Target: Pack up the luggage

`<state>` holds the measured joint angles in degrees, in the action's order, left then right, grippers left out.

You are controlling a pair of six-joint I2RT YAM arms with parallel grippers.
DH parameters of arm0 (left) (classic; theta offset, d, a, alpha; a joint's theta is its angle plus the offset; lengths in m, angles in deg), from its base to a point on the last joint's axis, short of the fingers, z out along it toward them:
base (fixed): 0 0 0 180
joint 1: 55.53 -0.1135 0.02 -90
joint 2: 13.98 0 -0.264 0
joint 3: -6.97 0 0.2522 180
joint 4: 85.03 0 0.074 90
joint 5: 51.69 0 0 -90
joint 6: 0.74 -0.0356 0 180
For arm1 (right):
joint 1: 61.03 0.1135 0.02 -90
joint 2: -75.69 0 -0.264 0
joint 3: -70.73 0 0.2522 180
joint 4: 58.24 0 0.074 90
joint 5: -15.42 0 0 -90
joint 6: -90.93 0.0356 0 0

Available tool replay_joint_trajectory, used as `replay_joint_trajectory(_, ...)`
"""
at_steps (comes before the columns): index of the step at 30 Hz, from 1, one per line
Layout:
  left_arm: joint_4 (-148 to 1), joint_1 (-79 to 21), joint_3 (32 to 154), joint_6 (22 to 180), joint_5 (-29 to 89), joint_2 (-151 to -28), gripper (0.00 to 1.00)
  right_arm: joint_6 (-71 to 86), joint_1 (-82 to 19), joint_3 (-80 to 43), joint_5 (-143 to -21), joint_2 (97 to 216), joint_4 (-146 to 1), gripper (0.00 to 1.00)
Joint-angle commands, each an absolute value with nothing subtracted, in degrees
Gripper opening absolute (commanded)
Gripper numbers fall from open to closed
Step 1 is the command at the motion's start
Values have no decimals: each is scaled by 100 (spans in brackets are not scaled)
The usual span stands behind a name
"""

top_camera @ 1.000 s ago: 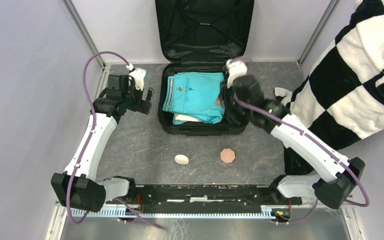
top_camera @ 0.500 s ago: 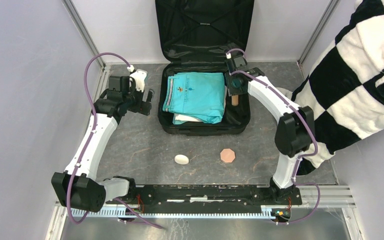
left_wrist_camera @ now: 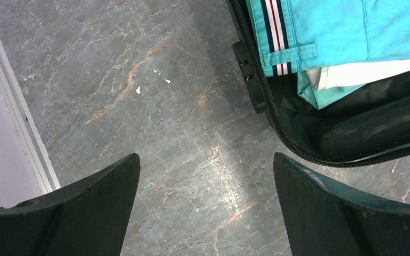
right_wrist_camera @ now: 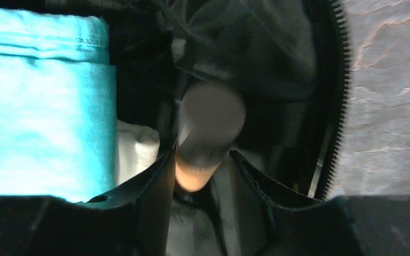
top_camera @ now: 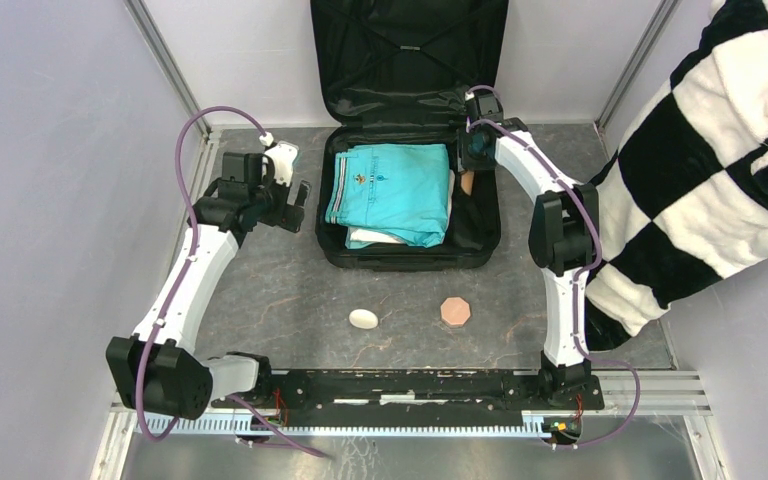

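The luggage [top_camera: 410, 262] lies open at the back of the table, its lid upright against the wall. Folded teal shorts [top_camera: 392, 190] fill its left part, over a white garment. My right gripper [top_camera: 475, 152] hangs over the case's right side, close to the lining. A peach tube with a dark cap [right_wrist_camera: 209, 133], blurred, lies between its fingers: it touches the left finger, and a gap shows at the right one. The tube [top_camera: 467, 184] points down along the right wall. My left gripper [top_camera: 295, 195] is open over bare table, left of the luggage [left_wrist_camera: 277, 122].
A white oval piece [top_camera: 363, 318] and a pink octagonal piece [top_camera: 455, 311] lie on the marble table in front of the case. A black-and-white chequered cloth [top_camera: 720, 150] hangs at the right. A white frame rail [left_wrist_camera: 16, 117] borders the table on the left.
The right arm has folded upright and its gripper has moved back along the case's right side with the tube. The left arm has hardly moved.
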<state>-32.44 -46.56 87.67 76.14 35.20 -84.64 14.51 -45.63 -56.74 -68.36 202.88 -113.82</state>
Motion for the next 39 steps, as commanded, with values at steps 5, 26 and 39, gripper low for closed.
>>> replay_joint_trajectory(5,-3518,-4674,8715,7410,3481,-8548,100,1618,-4558,-5526,-7056,20402,-10899,64)
replay_joint_trajectory(26,-3393,-4674,8693,7613,3287,-8443,100,1516,-3743,-2741,-5935,16661,-10094,98)
replay_joint_trajectory(39,-3228,-4683,8747,7648,3154,-8329,100,2559,-1368,1908,-6166,13301,-9981,98)
